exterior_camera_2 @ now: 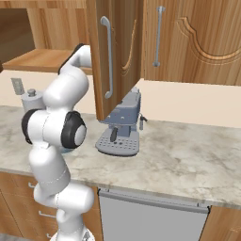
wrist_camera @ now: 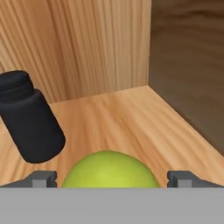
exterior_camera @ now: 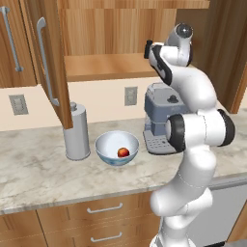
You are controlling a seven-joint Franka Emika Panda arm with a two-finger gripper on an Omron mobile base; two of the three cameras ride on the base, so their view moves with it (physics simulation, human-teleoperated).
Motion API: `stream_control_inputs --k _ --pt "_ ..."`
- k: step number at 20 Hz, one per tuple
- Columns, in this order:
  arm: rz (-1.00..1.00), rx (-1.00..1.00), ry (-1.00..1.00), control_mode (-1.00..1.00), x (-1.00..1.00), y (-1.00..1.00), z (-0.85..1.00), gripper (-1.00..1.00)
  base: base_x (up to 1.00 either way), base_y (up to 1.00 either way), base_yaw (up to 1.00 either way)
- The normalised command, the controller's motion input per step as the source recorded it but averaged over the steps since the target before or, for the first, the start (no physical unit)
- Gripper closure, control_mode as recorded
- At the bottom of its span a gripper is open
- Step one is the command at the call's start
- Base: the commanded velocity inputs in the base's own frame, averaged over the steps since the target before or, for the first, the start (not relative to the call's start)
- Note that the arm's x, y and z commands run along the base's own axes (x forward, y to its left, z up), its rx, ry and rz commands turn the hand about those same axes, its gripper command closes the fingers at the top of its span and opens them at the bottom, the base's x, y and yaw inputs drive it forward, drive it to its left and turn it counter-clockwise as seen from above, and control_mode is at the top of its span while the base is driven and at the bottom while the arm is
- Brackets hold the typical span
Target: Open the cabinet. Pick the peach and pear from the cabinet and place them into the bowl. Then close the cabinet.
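Note:
Both doors of the cabinet (exterior_camera: pixel 48 62) are swung open, and my arm reaches onto its wooden shelf (exterior_camera: pixel 106 65). In the hand view the yellow-green pear (wrist_camera: pixel 109 169) lies on the shelf right in front of my gripper (wrist_camera: pixel 112 177). The gripper is open, one fingertip (wrist_camera: pixel 43 178) on each side of the pear with a gap to it. On the counter below stands the pale blue-white bowl (exterior_camera: pixel 108 144) with the red-orange peach (exterior_camera: pixel 123 152) lying inside. The open right door (exterior_camera_2: pixel 117 56) hides the hand in the right base view.
A small dark bottle (wrist_camera: pixel 28 118) stands on the shelf to the left of the pear, near the cabinet's back wall. A grey lidded canister (exterior_camera: pixel 77 132) and a coffee machine (exterior_camera: pixel 157 120) flank the bowl. The cabinet's side wall (wrist_camera: pixel 188 78) closes the right.

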Motion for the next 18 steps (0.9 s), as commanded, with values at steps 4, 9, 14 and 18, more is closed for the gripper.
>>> stream_control_inputs --k 4,9,14,18 --pt "0.00 0.00 0.00 -1.00 0.21 0.00 -0.38 1.00 0.00 0.00 0.00" --pt "0.00 0.00 0.00 -1.00 0.02 0.00 -0.02 1.00 0.00 0.00 0.00" --pt "0.00 0.00 -0.11 -1.00 -0.51 0.03 0.01 1.00 0.00 0.00 0.00" --pt "0.00 0.00 -0.24 -1.00 -0.82 0.15 0.22 1.00 0.00 0.00 0.00"
